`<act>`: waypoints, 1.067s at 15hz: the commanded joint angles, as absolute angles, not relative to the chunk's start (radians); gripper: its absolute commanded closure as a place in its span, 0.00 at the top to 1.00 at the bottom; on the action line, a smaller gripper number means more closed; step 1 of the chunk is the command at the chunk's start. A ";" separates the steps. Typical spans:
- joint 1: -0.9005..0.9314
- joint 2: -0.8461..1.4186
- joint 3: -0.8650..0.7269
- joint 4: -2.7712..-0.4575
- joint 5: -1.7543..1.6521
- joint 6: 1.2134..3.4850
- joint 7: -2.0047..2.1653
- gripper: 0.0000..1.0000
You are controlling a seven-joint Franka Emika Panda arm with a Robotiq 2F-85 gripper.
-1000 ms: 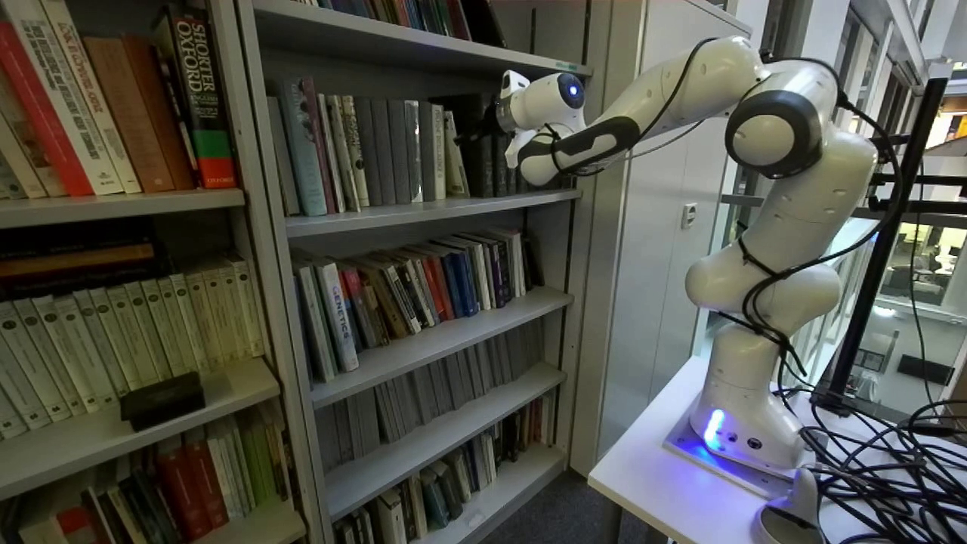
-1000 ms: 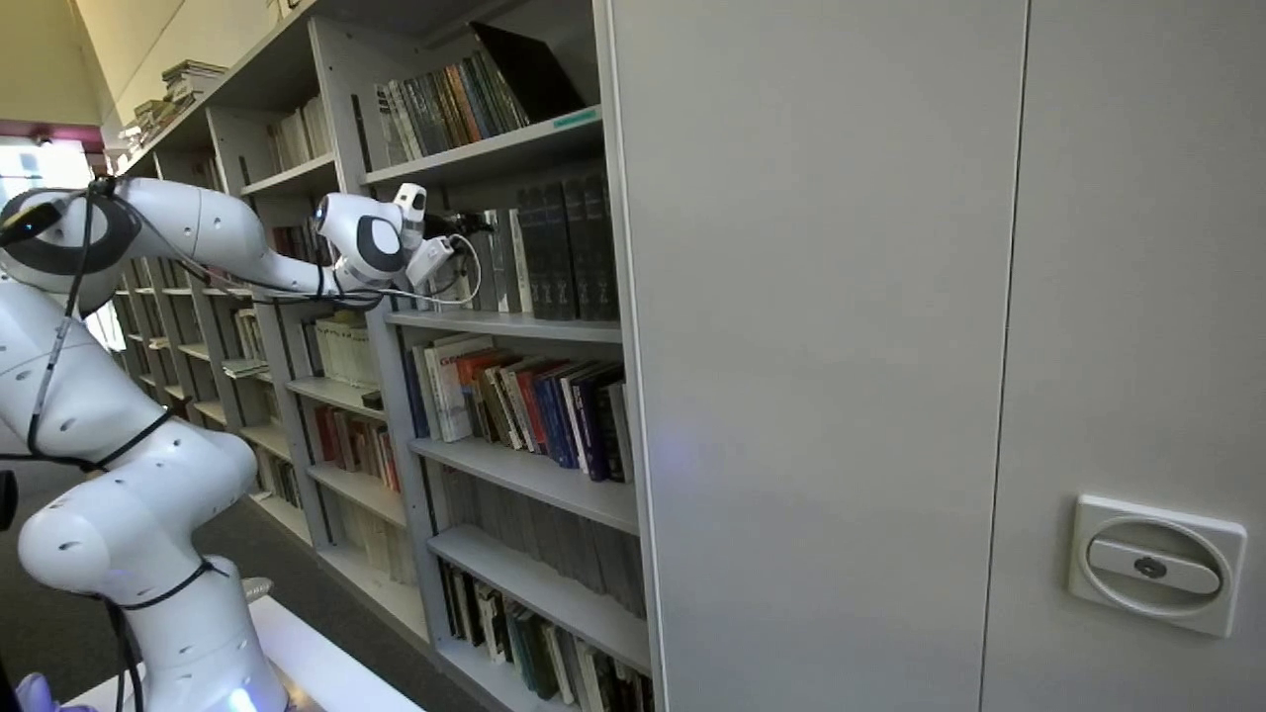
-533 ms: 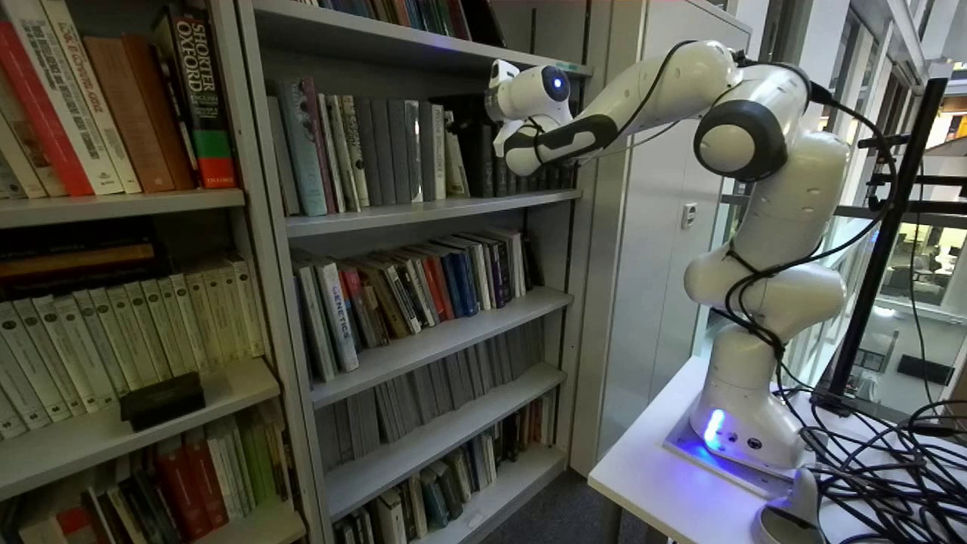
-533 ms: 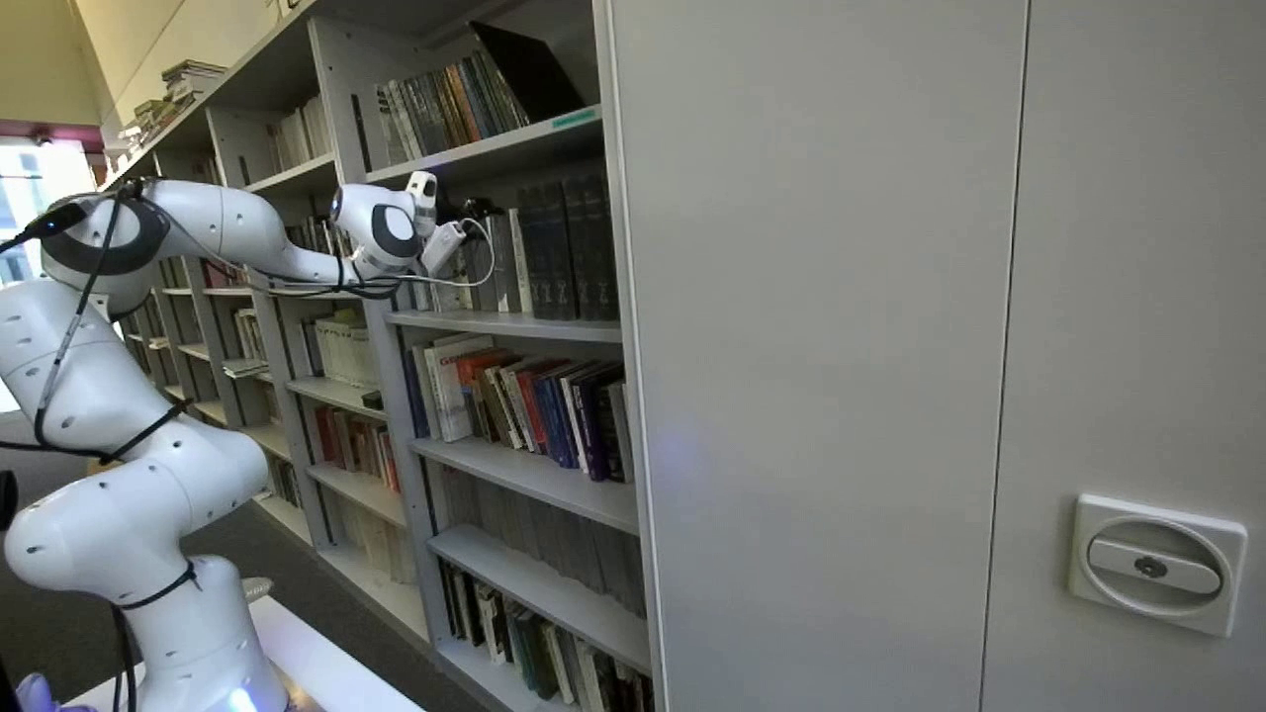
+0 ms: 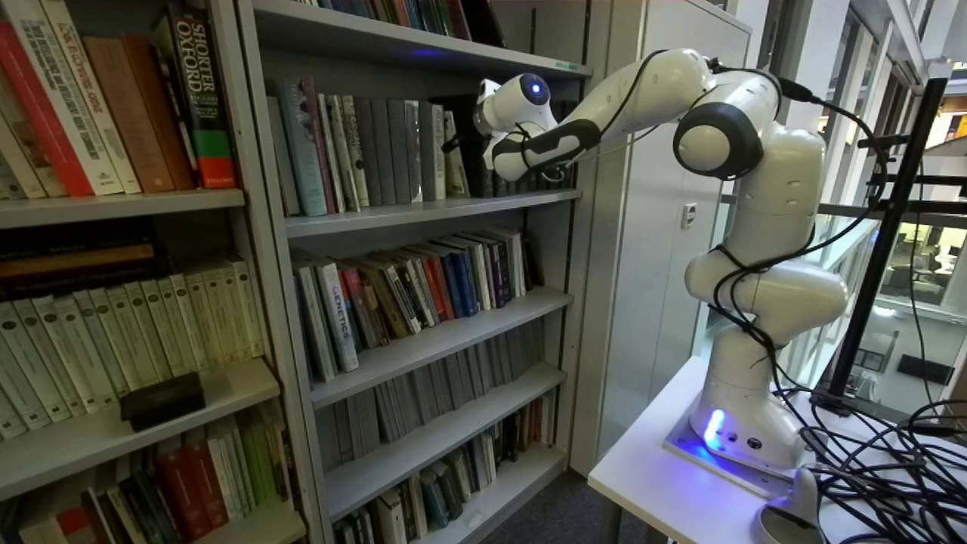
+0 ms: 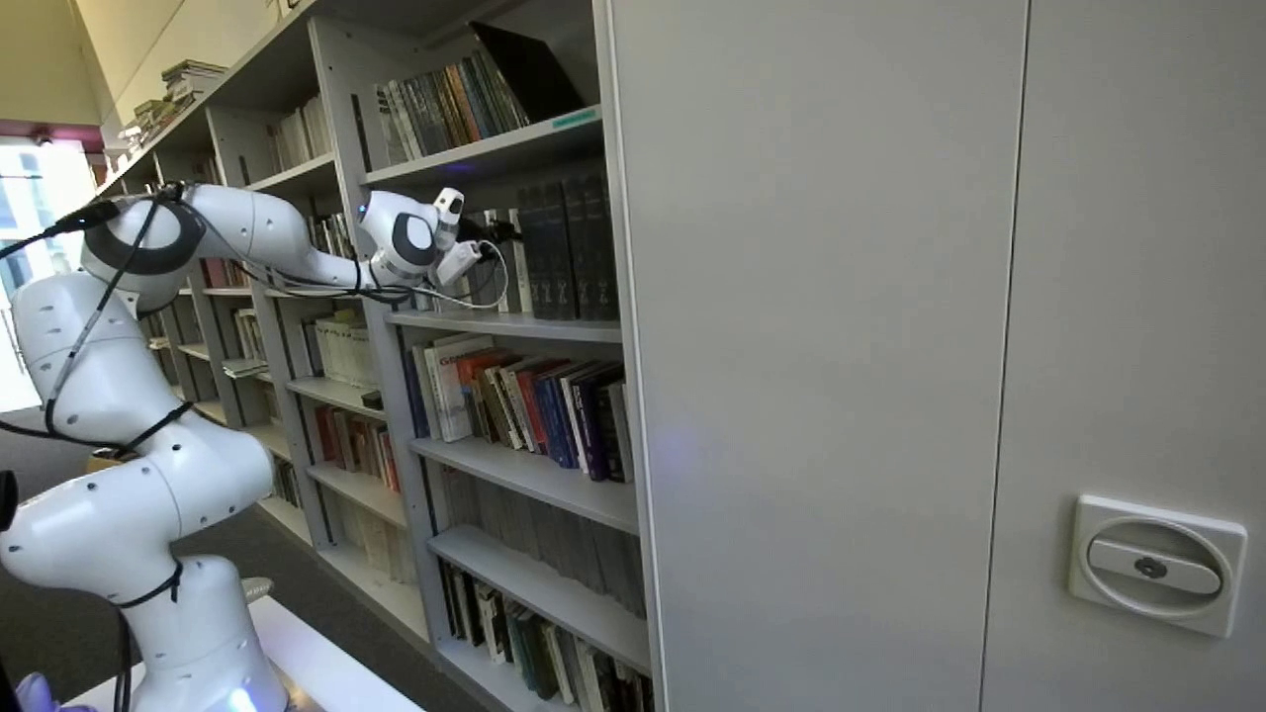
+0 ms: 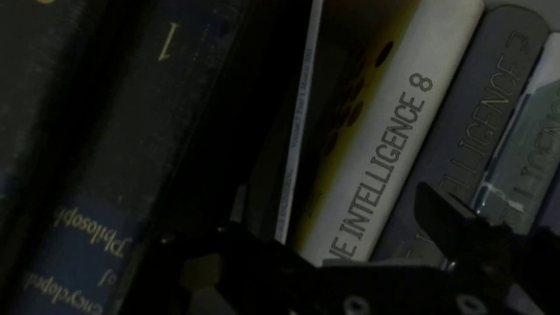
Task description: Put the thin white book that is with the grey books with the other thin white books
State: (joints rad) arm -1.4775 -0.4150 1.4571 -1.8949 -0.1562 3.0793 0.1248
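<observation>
A released end effector [image 7: 334, 205], its jaws spread wide, is held at the end of a white arm [image 5: 650, 98] before a loaded bookcase surface [image 5: 434, 211]. In the wrist view, the thin white book [image 7: 297, 131] is framed between the parted jaws, its spine set at a slant between a dark volume [image 7: 144, 122] numbered 1 and a white volume [image 7: 393, 127] lettered "INTELLIGENCE 8." In an exterior view, the grey books [image 5: 396, 151] are lined up upright beside that white volume. Whether any spine is touched cannot be told.
</observation>
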 commanded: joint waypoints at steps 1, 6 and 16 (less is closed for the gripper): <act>-1.591 -0.384 1.548 -1.847 -0.125 3.046 0.115 1.00; -1.687 -0.412 1.597 -1.819 -0.083 3.047 0.114 1.00; -1.770 -0.429 1.662 -1.784 -0.054 3.052 0.104 0.12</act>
